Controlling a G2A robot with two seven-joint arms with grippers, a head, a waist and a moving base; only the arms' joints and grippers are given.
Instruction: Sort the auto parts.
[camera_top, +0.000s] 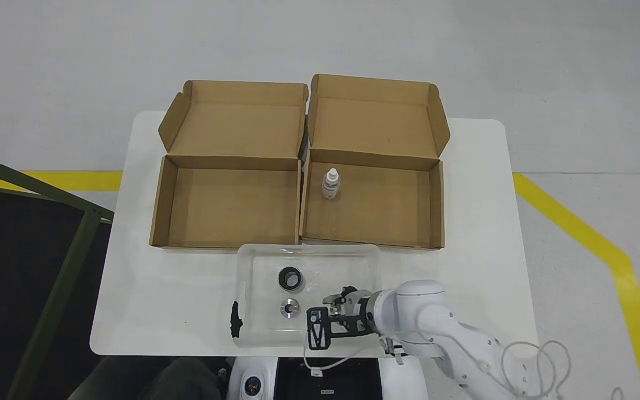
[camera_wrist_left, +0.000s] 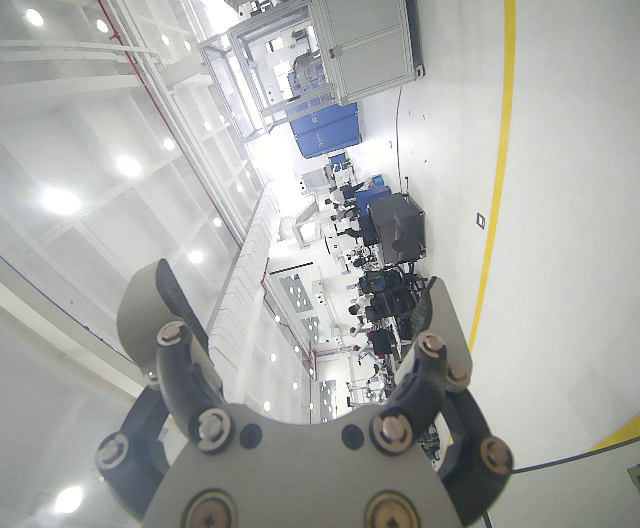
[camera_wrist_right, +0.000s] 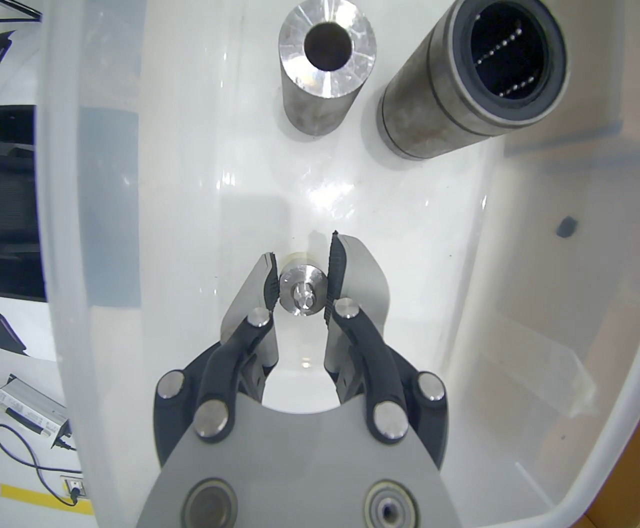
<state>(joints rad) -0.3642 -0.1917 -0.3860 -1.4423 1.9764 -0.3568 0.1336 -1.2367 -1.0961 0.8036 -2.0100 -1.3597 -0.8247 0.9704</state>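
One small round silver metal part (camera_wrist_right: 299, 299) sat clamped in the right end effector (camera_wrist_right: 302, 260); left end effector (camera_wrist_left: 300, 274) gaped wide.

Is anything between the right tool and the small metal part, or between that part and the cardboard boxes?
Nothing stands between them: the right tool is shut on the small metal part. Toward the cardboard boxes, only the clear bin's far wall stands in the way; lifting should clear it.

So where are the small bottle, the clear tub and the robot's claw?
small bottle (camera_top: 331, 186): top view, on its white body.
clear tub (camera_top: 310, 247): top view, on its far rim.
right gripper (camera_wrist_right: 302, 272): right wrist view, midway between fingertips, around metal part (camera_wrist_right: 299, 300).
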